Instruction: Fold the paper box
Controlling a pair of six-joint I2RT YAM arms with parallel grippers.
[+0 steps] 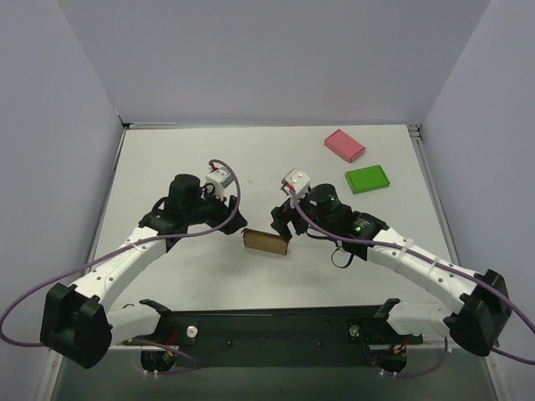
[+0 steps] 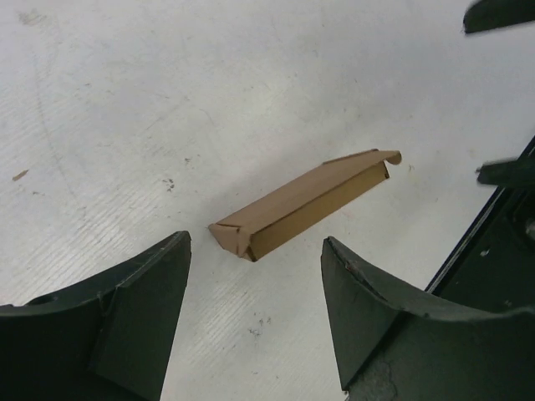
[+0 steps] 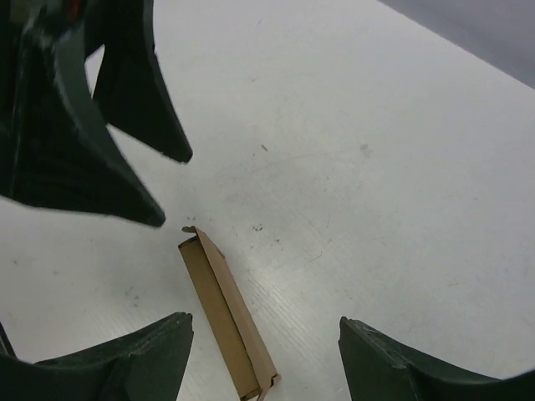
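The paper box [image 1: 265, 241] is a small brown folded cardboard piece standing on its long edge on the white table [image 1: 192, 159], between the two grippers. My left gripper [image 1: 235, 224] is open just left of it; in the left wrist view the box [image 2: 305, 203] lies free just beyond the open gripper [image 2: 255, 242]. My right gripper [image 1: 282, 227] is open at the box's right end. In the right wrist view the box [image 3: 226, 322] lies near the left finger [image 3: 125, 359] of the open right gripper [image 3: 264, 320] and nothing grips it.
A pink flat box [image 1: 344, 144] and a green flat box [image 1: 367, 179] lie at the back right of the table. Grey walls close in the table on three sides. The left gripper's dark fingers [image 3: 125, 125] show at the top left of the right wrist view.
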